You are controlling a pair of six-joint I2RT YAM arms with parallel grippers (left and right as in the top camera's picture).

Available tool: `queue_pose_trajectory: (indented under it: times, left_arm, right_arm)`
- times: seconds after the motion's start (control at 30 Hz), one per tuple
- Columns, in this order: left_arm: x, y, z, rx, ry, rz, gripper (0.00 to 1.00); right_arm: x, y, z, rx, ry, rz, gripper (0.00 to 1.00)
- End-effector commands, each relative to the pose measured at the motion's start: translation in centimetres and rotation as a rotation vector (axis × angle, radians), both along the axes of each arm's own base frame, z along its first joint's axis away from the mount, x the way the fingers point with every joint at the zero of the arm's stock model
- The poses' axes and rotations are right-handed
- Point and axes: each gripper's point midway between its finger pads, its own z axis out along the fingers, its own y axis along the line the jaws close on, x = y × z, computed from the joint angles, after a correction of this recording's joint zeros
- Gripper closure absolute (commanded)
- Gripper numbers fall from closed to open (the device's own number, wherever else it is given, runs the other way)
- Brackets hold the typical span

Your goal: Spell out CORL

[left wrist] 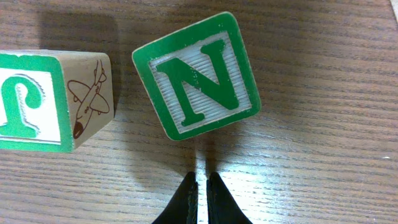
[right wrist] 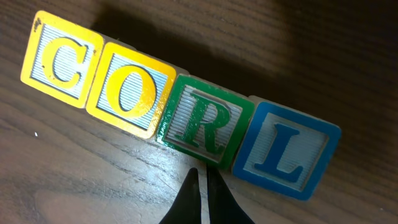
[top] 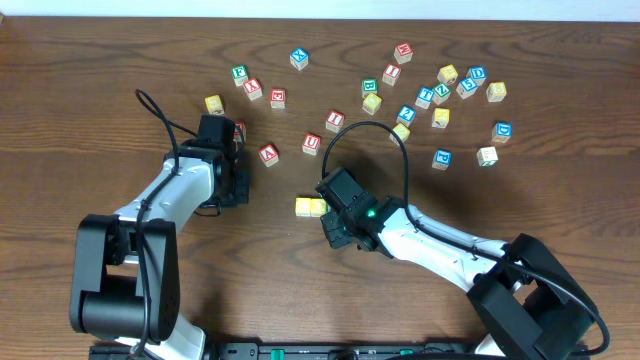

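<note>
Since the right gripper (right wrist: 200, 183) sits closed, empty, with the CORL row (right wrist: 186, 118) just ahead of its tips, we flag forward drift — that would skew the row.

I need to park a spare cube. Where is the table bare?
Bare wood lies left of the left arm, in front between the two arms below the CORL row, and on the right between the right arm and the nearest blue cube. The back centre and right are crowded with scattered cubes.
</note>
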Motion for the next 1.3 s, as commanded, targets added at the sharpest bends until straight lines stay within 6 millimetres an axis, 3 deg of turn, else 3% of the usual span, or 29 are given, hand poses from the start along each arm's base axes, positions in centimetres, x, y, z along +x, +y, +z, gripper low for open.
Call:
queue_pose_trajectory:
  times: [0.0,0.8,1.27]
  left_arm:
    - [0.4,0.3,0.2,0.011,-0.007,-0.012,0.93]
    - [0.4,0.3,0.2,0.011,-0.007,-0.011,0.92]
    - [0.4,0.3,0.2,0.011,-0.007,-0.011,0.93]
  right_arm:
    - [-0.5,0.3,-0.1,-0.006,-0.001,0.017,0.99]
    - [0.3,0.2,0.1,-0.018,-0.043,0.010,0.99]
    - [-1.1,0.8,-0.1,0.000,0.010,0.044,0.99]
